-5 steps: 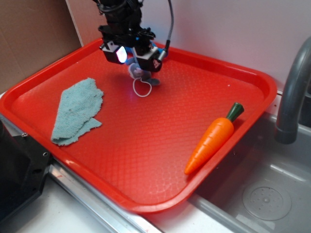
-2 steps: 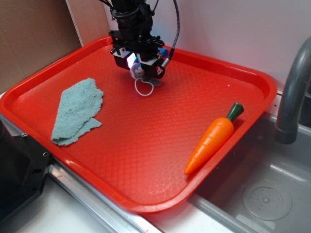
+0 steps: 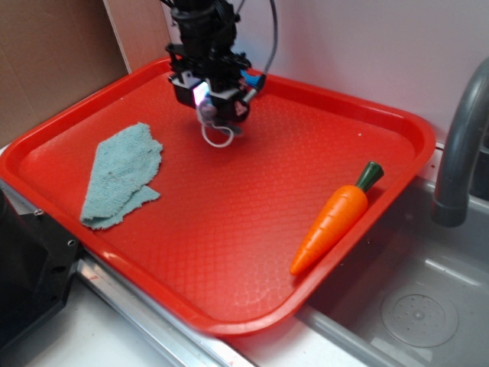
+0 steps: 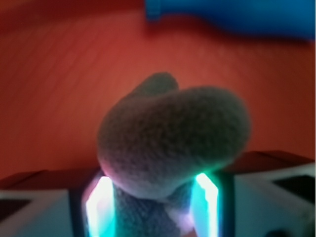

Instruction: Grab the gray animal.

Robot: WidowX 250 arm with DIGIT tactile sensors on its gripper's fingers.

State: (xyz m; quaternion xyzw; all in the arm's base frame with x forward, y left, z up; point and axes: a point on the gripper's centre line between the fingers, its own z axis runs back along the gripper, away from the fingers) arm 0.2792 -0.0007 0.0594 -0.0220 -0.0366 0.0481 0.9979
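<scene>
The gray animal is a small gray plush held between my gripper's fingers at the back of the red tray. Its white string loop hangs down below it. My gripper points down and is shut on the toy. In the wrist view the plush fills the middle, pinched between the two lit fingers, with my gripper closed around its lower part. I cannot tell whether the toy still touches the tray.
A light blue-green cloth lies on the tray's left side. An orange carrot lies by the right rim. A blue object shows blurred beyond the toy. A gray faucet and sink are at the right.
My gripper has come down onto the gray animal, closed on it, and shifted a little to the left with the toy and its string loop.
</scene>
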